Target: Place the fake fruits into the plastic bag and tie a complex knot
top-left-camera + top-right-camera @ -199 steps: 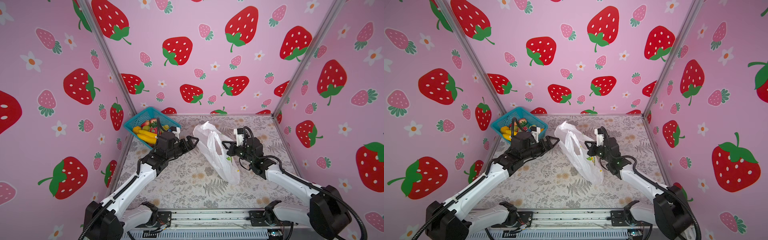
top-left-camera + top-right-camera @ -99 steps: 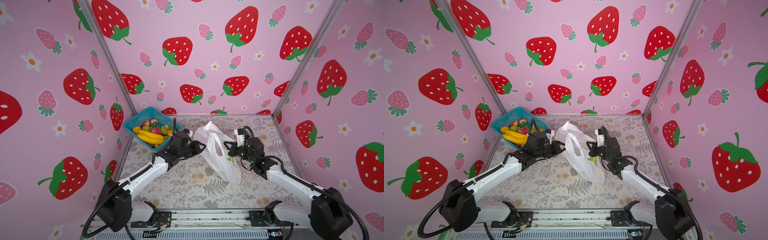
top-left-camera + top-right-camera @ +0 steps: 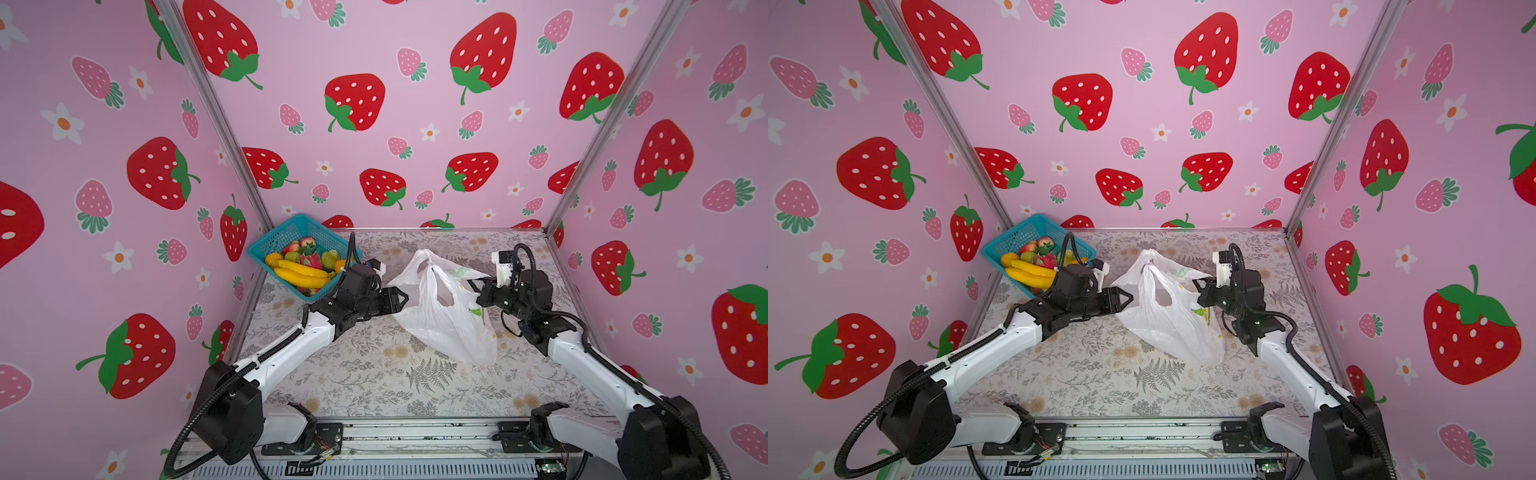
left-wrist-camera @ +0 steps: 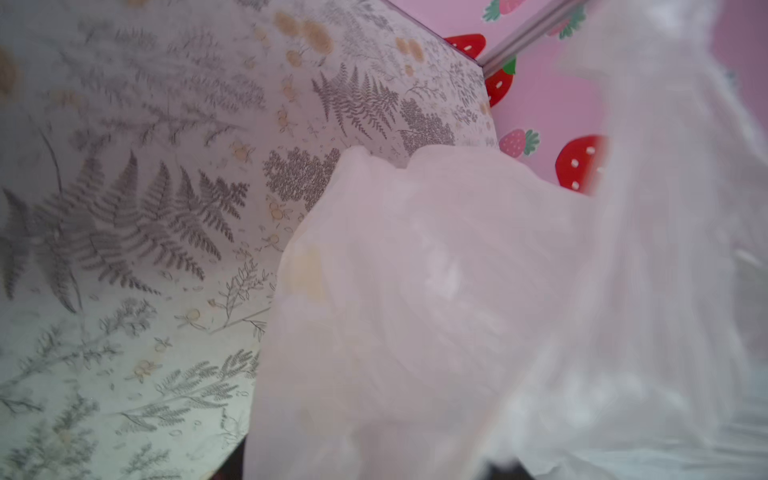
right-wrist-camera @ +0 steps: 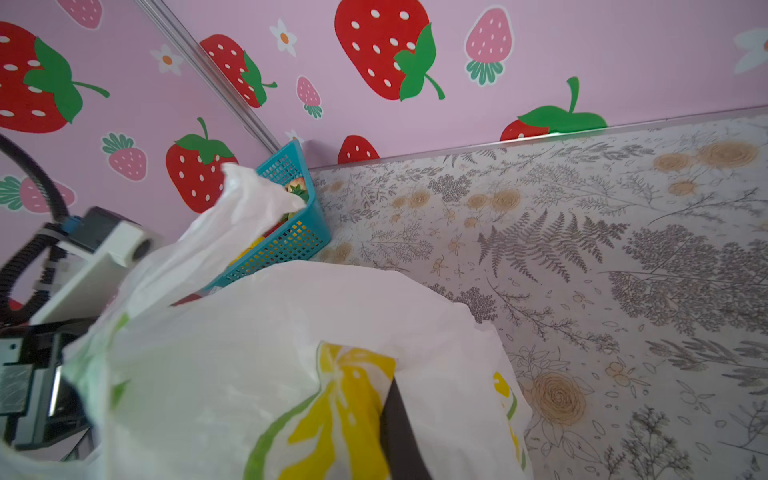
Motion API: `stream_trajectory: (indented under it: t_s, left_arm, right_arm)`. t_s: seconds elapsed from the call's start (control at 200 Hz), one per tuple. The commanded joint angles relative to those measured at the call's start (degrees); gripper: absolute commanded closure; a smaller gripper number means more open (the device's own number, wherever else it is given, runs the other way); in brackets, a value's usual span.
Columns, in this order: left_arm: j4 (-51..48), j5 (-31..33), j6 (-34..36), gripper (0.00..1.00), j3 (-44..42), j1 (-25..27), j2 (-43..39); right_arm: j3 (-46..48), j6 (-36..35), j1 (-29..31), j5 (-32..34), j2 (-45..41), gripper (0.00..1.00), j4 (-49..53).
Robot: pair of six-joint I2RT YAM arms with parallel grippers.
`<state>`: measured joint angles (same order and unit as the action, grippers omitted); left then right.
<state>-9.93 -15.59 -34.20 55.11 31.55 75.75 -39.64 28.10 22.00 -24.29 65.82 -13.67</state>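
Swinging over from basket (image 3: 270,245), left pincer (image 3: 402,297) meets plastic bag (image 3: 440,320), jaws open; right pincer (image 3: 473,286) clamps far rim; mouth-spreading next, guessing.

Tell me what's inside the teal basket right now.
The teal basket holds the fake fruits: yellow bananas, a red dragon fruit, green pieces, a pinkish one at the back. The left arm and its cable cover one corner; anything underneath the pile is hidden.

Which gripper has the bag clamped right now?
The right gripper: its fingers are shut on the plastic bag beside the lemon print. The left gripper is at the bag's opposite edge, but it is open and not gripping.
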Motion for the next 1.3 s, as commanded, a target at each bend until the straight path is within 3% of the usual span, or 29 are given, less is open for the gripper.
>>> stream_trajectory:
  t_s: [0.0, 0.235, 0.47, 0.61, 0.67, 0.73, 0.966, 1.191, 1.296]
  left_arm:
    - [-2.6, 5.6, 11.4, 0.27, 2.9, 0.7, -3.3]
    - [-9.2, 4.8, 24.7, 0.12, 7.9, 0.8, -4.0]
    - [-20.5, -3.0, 27.9, 0.11, 14.4, -4.8, -1.7]
    - [-25.0, 3.8, 32.4, 0.11, 15.1, -4.9, -4.0]
    - [-24.3, 6.8, 32.0, 0.12, 14.1, -4.9, -6.4]
    - [-21.7, 5.3, 29.6, 0.13, 12.4, -4.8, -9.3]
    - [-0.6, -18.0, 15.8, 0.11, 6.1, -3.4, -15.8]
    - [-1.0, -16.5, 19.1, 0.09, 11.7, 2.1, -8.2]
    - [-0.5, -17.3, 19.5, 0.22, 14.9, 5.2, -3.9]
  right_arm:
    - [-4.5, -3.8, 0.1, -6.3, 1.5, 0.94, 1.5]
    - [-8.1, -13.2, 0.1, -15.5, 4.0, 0.94, 9.2]
    - [-10.2, -20.6, 0.1, -13.2, 2.9, 0.94, 16.3]
    - [-10.8, -18.9, 0.1, -8.6, 2.5, 0.95, 16.6]
    - [-10.5, -16.9, 0.1, -8.1, 2.9, 0.95, 15.2]
    - [-10.3, -15.2, 0.1, -8.5, 3.9, 0.95, 14.3]
    - [-10.2, -12.3, 1.1, -8.7, 6.5, 0.96, 11.9]
    - [-10.4, -11.5, 2.6, -8.3, 7.8, 0.96, 11.3]
    - [-10.3, -9.8, 2.9, -6.5, 8.2, 0.98, 11.2]
